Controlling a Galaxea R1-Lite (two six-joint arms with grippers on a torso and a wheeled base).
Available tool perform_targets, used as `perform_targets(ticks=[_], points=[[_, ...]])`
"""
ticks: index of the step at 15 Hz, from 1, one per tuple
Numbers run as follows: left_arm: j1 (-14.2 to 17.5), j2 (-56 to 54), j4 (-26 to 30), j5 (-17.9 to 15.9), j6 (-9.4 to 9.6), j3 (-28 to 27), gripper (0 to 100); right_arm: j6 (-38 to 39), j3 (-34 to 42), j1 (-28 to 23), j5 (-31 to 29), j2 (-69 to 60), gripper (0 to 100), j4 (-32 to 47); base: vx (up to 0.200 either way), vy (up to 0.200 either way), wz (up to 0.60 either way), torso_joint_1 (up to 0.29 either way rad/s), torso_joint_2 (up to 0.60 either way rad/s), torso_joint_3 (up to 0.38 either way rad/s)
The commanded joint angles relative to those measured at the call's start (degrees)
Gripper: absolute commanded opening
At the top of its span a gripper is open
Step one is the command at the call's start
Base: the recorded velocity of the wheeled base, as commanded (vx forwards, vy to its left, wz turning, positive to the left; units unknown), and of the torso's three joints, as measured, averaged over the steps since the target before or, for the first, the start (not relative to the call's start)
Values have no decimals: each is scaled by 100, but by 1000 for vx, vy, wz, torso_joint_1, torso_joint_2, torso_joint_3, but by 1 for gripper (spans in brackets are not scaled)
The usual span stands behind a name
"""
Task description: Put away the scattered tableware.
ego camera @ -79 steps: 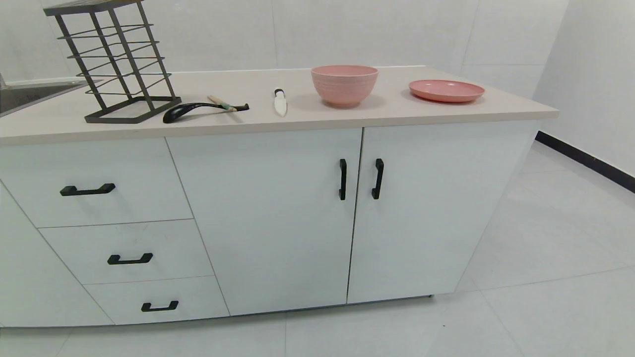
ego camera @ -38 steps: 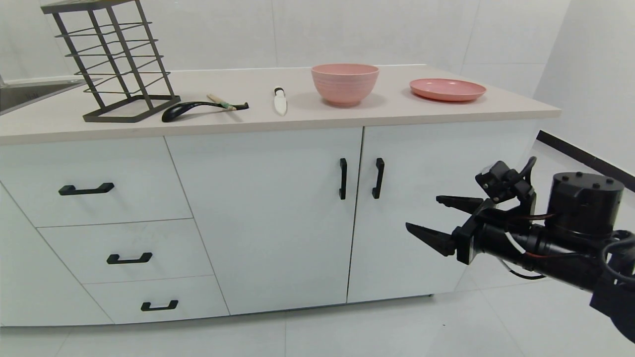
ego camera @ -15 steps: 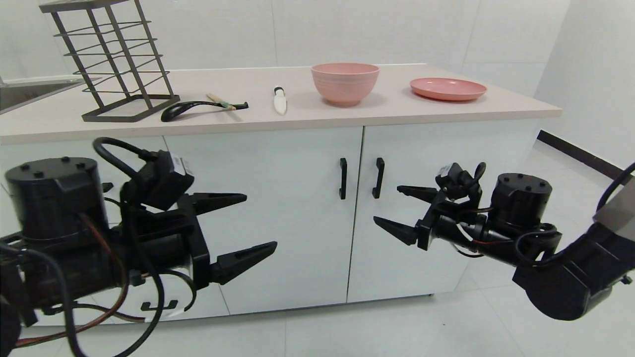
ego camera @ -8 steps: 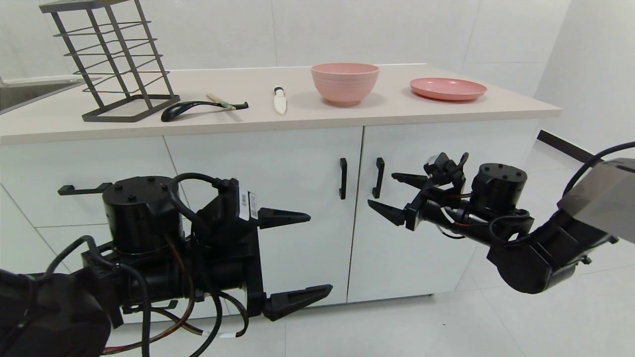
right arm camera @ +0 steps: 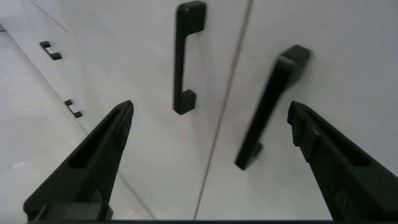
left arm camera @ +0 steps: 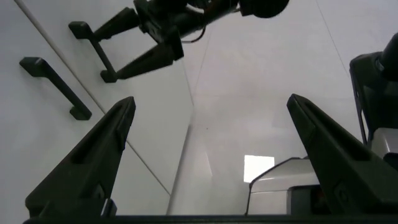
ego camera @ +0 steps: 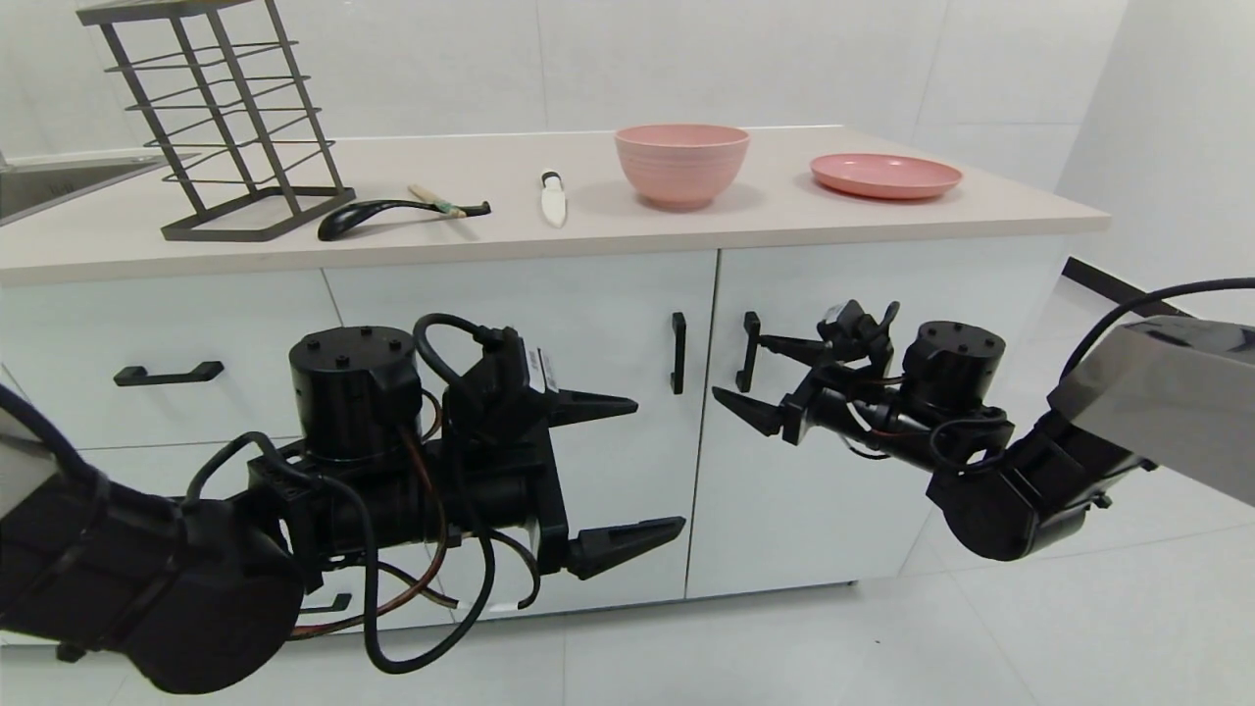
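Bowl (ego camera: 681, 165), plate (ego camera: 884, 176) on counter (ego camera: 775, 214) (untouched), L jaws released, R jaws released near 2 door handles (ego camera: 677, 353).

Left end of counter (ego camera: 98, 250): you'll find rack (ego camera: 227, 123), ladle (ego camera: 343, 226) beside it.
Middle: knife (ego camera: 554, 201), bowl (ego camera: 681, 162).
Right end: plate (ego camera: 885, 175).

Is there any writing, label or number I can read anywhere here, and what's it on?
No text here is readable.
White sticker on the housing behind the left gripper: print too small to read.
Cabinet doors, bowl, plate: no print visible.
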Motion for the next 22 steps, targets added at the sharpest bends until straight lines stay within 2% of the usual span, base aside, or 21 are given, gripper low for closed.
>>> perform_targets(ticks=[1, 4, 7, 10, 12, 14, 16, 18, 20, 21, 22], points=[[4, 140, -26, 1, -128, -211, 100, -1, -149, 65, 7, 218, 100, -10, 0, 0, 0, 0, 0, 0], [22, 263, -263, 1, -260, -334, 100, 25, -325, 73, 42, 314, 100, -10, 0, 0, 0, 0, 0, 0], [31, 447, -395, 1, -304, -439, 100, 25, -562, 47, 69, 481, 100, -10, 0, 0, 0, 0, 0, 0], [48, 693, -404, 10, -330, -703, 100, 25, -500, 56, 552, 499, 100, -203, 0, 0, 0, 0, 0, 0], [48, 834, -439, 45, -383, -773, 100, 43, 53, 82, 1000, 218, 100, -309, 0, 0, 0, 0, 0, 0], [48, 992, -615, 230, -418, -782, 100, 25, 827, 82, 1097, -248, 100, -362, 0, 0, 0, 0, 0, 0], [-4, 1071, -694, 247, -506, -808, 100, 34, 1644, 82, 1229, -776, 100, -687, 0, 0, 0, 0, 0, 0], [-57, 1194, -694, 247, -506, -1010, 100, 34, 2365, 47, 1361, -1285, 100, -801, 0, 0, 0, 0, 0, 0], [-233, 1476, -703, 230, -532, -1555, 100, 34, 2936, 29, 1554, -1707, 100, -845, 0, 0, 0, 0, 0, 0], [-250, 1493, -703, 230, -541, -1608, 100, 34, 2971, 29, 1563, -1734, 100, -845, 0, 0, 0, 0, 0, 0], [-532, 1942, -764, 230, -840, -2346, 100, 25, 3235, 65, 1581, -1980, 100, -845, 0, 0, 0, 0, 0, 0]])
